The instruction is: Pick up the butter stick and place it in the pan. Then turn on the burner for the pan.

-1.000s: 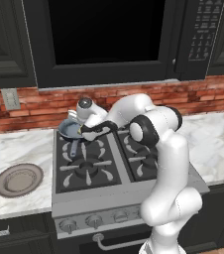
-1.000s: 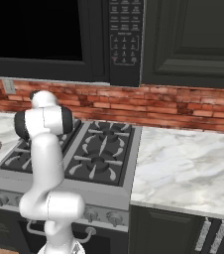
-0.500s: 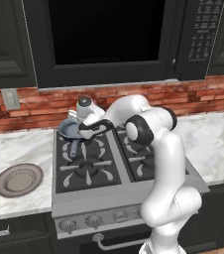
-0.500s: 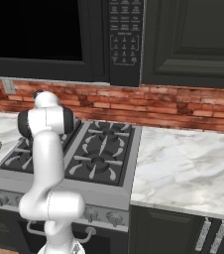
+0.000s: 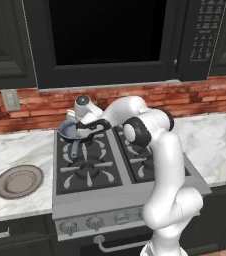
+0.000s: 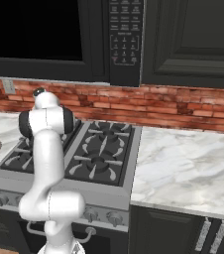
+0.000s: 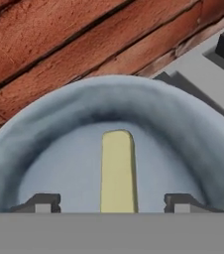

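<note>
The butter stick point(image 7: 117, 171) lies flat on the grey-blue floor of the pan point(image 7: 59, 114), which sits on the back left burner of the stove point(image 5: 85, 170). The gripper point(image 7: 109, 202) hangs just above it with its jaws wide apart, holding nothing. So the first job looks done, and the burner has yet to be turned on with a knob point(image 5: 68, 227) at the front.

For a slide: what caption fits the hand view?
Open claw above butter stick lying in the pan.
</note>
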{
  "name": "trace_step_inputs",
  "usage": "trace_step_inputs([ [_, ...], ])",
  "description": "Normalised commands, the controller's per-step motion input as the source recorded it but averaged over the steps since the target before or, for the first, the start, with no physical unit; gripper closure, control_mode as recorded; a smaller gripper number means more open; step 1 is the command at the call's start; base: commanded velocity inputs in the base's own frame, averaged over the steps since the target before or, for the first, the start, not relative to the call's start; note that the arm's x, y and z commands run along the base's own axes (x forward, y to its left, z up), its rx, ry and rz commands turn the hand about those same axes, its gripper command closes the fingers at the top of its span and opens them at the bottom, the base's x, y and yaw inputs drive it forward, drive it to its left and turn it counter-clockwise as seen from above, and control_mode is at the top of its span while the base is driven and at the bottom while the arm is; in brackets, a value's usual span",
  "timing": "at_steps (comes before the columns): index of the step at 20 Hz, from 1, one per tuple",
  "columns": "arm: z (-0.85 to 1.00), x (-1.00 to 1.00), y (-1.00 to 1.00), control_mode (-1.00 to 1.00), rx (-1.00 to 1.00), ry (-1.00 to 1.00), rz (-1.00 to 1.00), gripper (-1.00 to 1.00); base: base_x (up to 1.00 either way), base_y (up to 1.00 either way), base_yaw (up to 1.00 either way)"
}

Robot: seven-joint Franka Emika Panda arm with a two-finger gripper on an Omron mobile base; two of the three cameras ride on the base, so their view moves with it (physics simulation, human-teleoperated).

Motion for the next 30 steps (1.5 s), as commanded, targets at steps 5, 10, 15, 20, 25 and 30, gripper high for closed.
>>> trace_step_inputs([
  [5, 0.0, 0.01, 0.06, -1.0, 0.0, 0.0, 0.0, -1.0, 0.0, 0.0, 0.0],
  [10, 0.0, -0.08, 0.04, -1.0, 0.0, -0.03, 0.0, -1.0, 0.0, 0.0, 0.0],
  [15, 0.07, -0.37, 0.01, -1.0, -0.02, -0.09, 0.0, -1.0, 0.0, 0.0, 0.0],
  [20, 0.01, -0.48, 0.09, -1.0, -0.04, -0.1, 0.0, -1.0, 0.0, 0.0, 0.0],
  [25, 0.06, -0.63, 0.09, -1.0, -0.03, -0.14, -0.01, -1.0, 0.0, 0.0, 0.0],
  [30, 0.41, -0.78, 0.09, -1.0, 0.0, -0.15, -0.05, -1.0, 0.0, 0.0, 0.0],
])
